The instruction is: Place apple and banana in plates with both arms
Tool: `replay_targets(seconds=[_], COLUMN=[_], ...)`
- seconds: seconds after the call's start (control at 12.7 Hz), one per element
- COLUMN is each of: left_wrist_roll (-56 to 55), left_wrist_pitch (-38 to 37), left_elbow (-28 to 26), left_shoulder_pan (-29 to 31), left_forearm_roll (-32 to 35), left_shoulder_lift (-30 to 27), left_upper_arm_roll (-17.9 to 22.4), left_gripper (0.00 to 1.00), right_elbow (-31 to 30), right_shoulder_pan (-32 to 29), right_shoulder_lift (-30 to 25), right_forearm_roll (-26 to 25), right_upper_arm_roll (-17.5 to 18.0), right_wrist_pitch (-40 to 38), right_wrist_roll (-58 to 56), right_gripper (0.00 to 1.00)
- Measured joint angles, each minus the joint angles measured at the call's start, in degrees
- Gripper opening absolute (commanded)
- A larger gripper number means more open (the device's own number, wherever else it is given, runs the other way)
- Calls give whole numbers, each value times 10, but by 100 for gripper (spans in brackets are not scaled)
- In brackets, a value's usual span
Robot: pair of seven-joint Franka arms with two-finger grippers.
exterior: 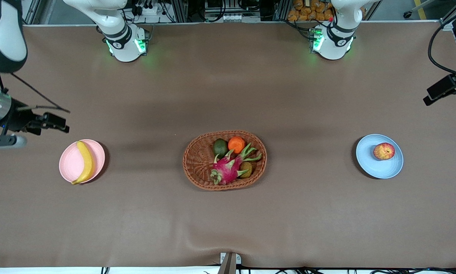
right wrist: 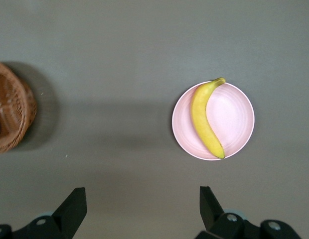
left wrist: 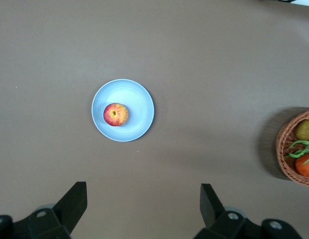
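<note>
The apple [exterior: 384, 151] lies on the pale blue plate [exterior: 380, 171] toward the left arm's end of the table. The banana [exterior: 86, 161] lies across the pale pink plate [exterior: 69, 163] toward the right arm's end. My left gripper [left wrist: 143, 199] hangs high over bare table beside the blue plate [left wrist: 139, 104], open and empty, apart from the apple [left wrist: 115, 114]. My right gripper [right wrist: 143, 201] is also raised over bare table beside the pink plate [right wrist: 236, 119], open with nothing between its fingers, clear of the banana [right wrist: 204, 119].
An oval wicker basket [exterior: 199, 165] stands mid-table between the two plates. It holds a dragon fruit [exterior: 226, 169], an orange [exterior: 236, 144] and a green fruit [exterior: 220, 147]. Brown cloth covers the table; its front edge lies smooth and straight.
</note>
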Motion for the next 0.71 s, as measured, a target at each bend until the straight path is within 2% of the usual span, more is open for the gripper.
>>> replay_targets(seconds=[0.08,0.16,0.24,0.55,0.71], left_wrist_roll=[0,0,0,-3,-10], left_wrist_pitch=[0,-1,-1,-11,-11], left_elbow=[0,-1,-3,-14,-15], left_shoulder_pan=[-56,-79,-82,-44,-42], left_forearm_roll=[0,0,0,0,0], left_shoulder_lift=[-7,-12,-15,-19,-19], left_upper_arm_roll=[56,80,82,13,0], left_gripper=[100,100,100,100,100], right_elbow=[0,0,1,53,74], right_shoulder_pan=[5,13,19,20,20], right_shoulder_lift=[-11,-20,-28,-42,-51], right_forearm_roll=[0,0,-1,-6,-6], right_upper_arm_roll=[5,9,12,-13,-25], right_wrist_pitch=[-6,-8,-15,-136,-172], right_wrist_roll=[-9,-11,-11,28,50], right_gripper=[100,100,100,100,100])
